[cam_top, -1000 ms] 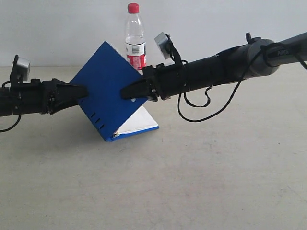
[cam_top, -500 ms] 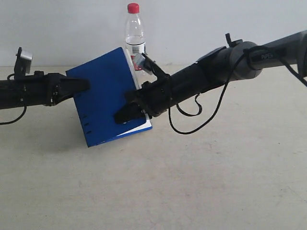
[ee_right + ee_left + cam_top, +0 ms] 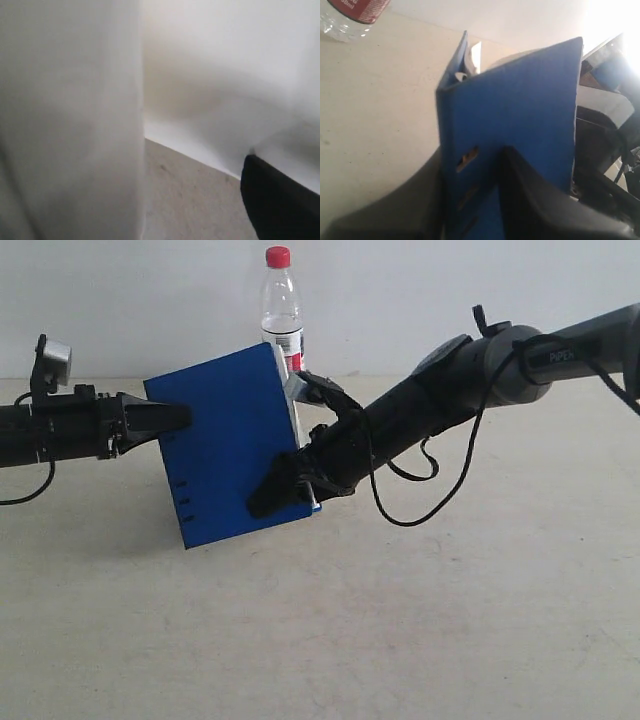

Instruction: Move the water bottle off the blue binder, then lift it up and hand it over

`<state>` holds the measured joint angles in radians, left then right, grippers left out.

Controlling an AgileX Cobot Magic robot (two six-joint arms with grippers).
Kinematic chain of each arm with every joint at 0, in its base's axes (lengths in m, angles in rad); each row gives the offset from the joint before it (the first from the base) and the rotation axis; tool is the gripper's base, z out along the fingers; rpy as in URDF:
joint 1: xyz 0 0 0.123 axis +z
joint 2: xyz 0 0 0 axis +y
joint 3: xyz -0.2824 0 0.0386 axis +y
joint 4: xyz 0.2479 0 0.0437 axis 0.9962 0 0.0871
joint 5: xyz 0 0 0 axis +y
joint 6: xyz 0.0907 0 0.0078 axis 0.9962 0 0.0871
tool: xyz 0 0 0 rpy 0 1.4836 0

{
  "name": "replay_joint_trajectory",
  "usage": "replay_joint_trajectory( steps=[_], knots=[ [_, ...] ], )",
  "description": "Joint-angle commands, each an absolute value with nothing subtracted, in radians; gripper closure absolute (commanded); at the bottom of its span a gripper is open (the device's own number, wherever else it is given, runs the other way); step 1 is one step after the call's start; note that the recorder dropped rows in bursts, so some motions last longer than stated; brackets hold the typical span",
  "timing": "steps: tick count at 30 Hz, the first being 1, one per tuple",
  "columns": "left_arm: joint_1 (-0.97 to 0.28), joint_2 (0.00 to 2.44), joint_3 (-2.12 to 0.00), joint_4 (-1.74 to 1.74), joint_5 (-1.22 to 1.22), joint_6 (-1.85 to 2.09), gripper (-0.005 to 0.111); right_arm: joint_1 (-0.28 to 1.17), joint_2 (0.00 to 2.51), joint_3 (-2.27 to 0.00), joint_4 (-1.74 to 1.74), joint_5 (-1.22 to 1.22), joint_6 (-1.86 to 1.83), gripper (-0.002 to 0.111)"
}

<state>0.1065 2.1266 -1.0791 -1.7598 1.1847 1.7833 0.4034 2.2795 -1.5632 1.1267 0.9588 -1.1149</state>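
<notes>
Here the blue binder point(image 3: 225, 450) tilts upright, 3 slots point(image 3: 183, 502) near its edge.

- Behind the flat dark-blue ring binder point(image 3: 225, 455) in the exterior view: lower part of the small clear plastic water bottle with red cap point(image 3: 282, 310); in the left wrist view, cropped by the frame edge to a strip of red label and clear base.
- Right wrist view: blurred white nearly throughout, nothing nameable beyond one dark shape point(image 3: 280, 200).
- Black right gripper point(image 3: 272, 490): far finger hidden behind the binder, grip unreadable.
- Left arm point(image 3: 50, 430) and right arm point(image 3: 480, 375): cropped at the exterior view's sides.
</notes>
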Motion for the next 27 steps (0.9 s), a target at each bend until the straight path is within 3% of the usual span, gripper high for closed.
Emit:
replay_joint_trajectory(
  steps=[1, 7, 9, 10, 14, 27],
  knots=[
    [0.119, 2.117, -1.084, -1.744, 1.221, 1.81, 0.102, 0.363, 2.223, -1.571, 1.029, 0.964, -1.106, 0.03],
    [0.135, 2.117, -1.084, -1.645, 1.166, 1.813, 0.102, 0.29, 2.161, -1.571, 0.855, 0.904, -1.023, 0.031],
    [0.135, 2.117, -1.084, -1.624, 1.144, 1.813, 0.102, 0.27, 2.153, -1.571, 0.785, 0.879, -0.928, 0.039],
    [0.135, 2.117, -1.084, -1.619, 1.145, 1.818, 0.102, 0.264, 2.153, -1.571, 0.773, 0.865, -0.875, 0.047],
    [0.131, 2.115, -1.084, -1.603, 1.17, 1.833, 0.102, 0.266, 2.16, -1.567, 0.772, 0.811, -0.747, 0.107],
    [0.128, 2.066, -1.081, -1.606, 1.221, 1.813, 0.102, 0.47, 2.19, -1.567, 0.78, 0.268, -0.73, 0.109]
  ],
)
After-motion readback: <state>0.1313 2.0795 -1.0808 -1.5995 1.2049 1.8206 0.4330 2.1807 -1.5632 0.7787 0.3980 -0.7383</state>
